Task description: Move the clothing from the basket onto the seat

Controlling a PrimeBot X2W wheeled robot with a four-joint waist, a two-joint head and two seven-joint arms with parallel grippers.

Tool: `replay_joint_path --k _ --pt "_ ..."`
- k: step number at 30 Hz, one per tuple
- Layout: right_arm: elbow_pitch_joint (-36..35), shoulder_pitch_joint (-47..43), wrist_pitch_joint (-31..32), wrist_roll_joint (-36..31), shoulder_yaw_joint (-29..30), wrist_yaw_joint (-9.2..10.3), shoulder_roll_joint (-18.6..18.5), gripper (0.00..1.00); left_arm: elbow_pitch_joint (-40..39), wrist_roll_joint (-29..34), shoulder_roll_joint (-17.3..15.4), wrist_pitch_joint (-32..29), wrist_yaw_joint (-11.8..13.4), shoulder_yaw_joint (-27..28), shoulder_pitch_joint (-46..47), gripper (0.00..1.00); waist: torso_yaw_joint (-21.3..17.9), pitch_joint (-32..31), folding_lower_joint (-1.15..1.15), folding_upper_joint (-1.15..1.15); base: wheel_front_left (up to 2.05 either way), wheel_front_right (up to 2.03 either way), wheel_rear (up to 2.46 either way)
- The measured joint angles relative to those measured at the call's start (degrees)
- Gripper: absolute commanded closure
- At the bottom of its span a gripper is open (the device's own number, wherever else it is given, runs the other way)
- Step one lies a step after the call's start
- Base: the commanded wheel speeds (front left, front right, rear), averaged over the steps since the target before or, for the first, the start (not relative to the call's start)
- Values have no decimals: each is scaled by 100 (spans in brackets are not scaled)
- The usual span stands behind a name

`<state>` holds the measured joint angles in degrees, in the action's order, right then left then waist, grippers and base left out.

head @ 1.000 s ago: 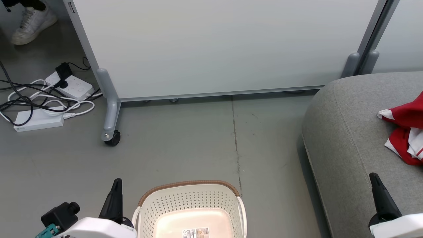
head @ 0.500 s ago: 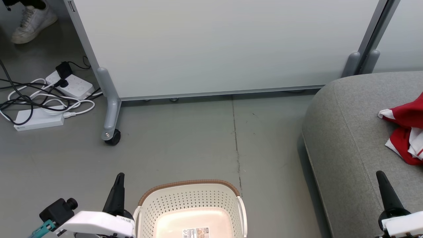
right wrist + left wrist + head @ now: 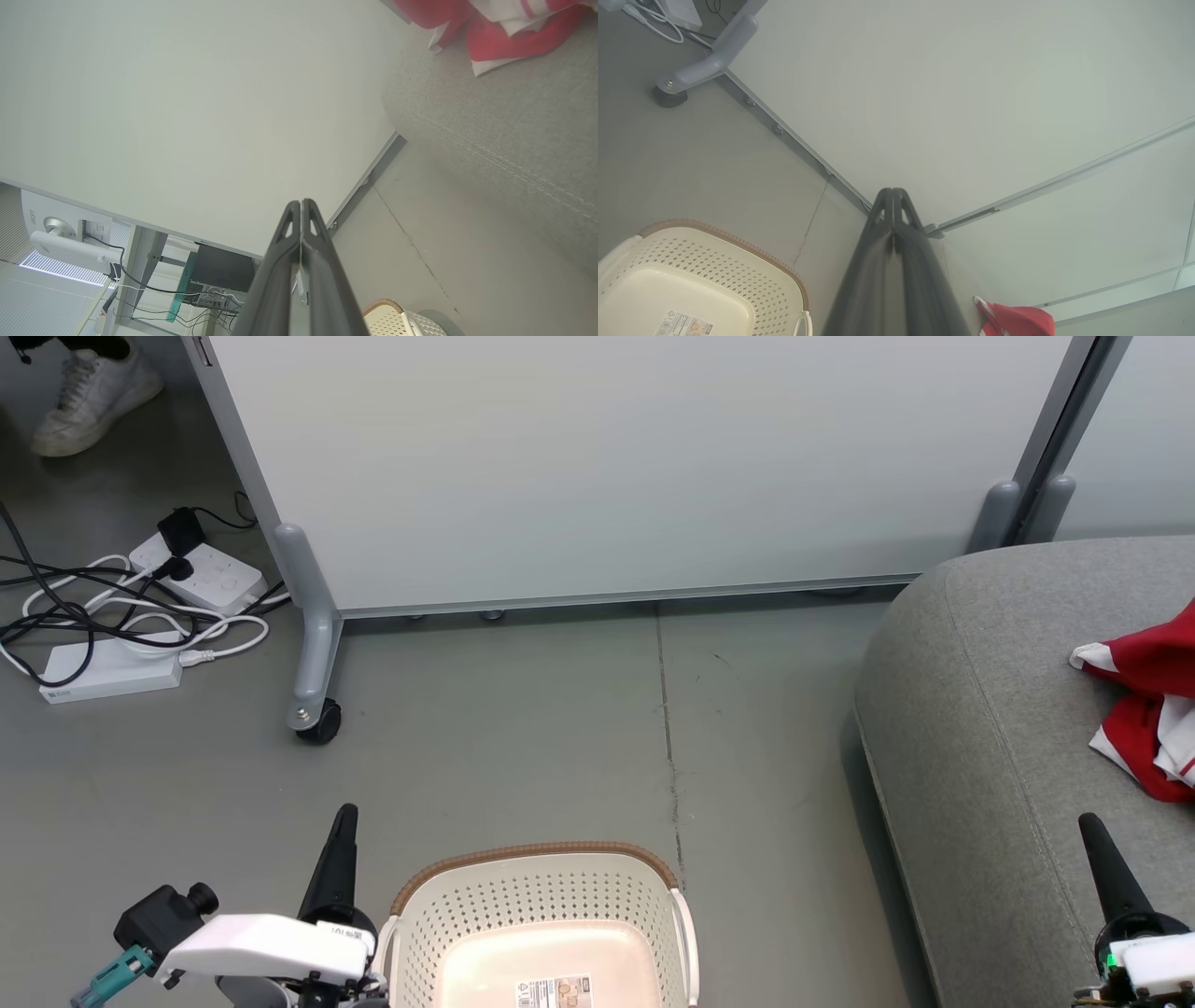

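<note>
The white basket [image 3: 541,896] with a brown rim stands on the floor at the bottom centre, holding nothing but a label on its base; it also shows at lower left in the left wrist view [image 3: 714,275]. Red clothing [image 3: 1153,709] with white trim lies crumpled on the grey seat [image 3: 990,737] at the right edge, seen again in the right wrist view [image 3: 495,32] and the left wrist view [image 3: 1017,319]. My left gripper [image 3: 345,817] is shut, just left of the basket. Over the seat's front edge my right gripper [image 3: 1092,826] is shut and holds nothing.
A white partition panel [image 3: 635,467] on grey wheeled feet [image 3: 313,672] stands behind. Power strips and tangled cables [image 3: 131,616] lie on the floor at the left. A person's white shoe [image 3: 93,397] is at the top left.
Both grippers have crept slightly upward in the head view; the left forearm has shifted a little. Basket and clothing have stayed put.
</note>
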<state>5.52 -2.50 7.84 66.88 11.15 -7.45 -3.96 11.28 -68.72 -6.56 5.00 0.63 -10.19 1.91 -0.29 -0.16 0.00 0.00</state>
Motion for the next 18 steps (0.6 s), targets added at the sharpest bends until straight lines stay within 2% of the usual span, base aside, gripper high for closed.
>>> replay_joint_path --k 18 --pt "198 178 201 868 280 3 15 100 187 -865 135 -98 -267 89 232 100 7 19 0 0 0 0 0"
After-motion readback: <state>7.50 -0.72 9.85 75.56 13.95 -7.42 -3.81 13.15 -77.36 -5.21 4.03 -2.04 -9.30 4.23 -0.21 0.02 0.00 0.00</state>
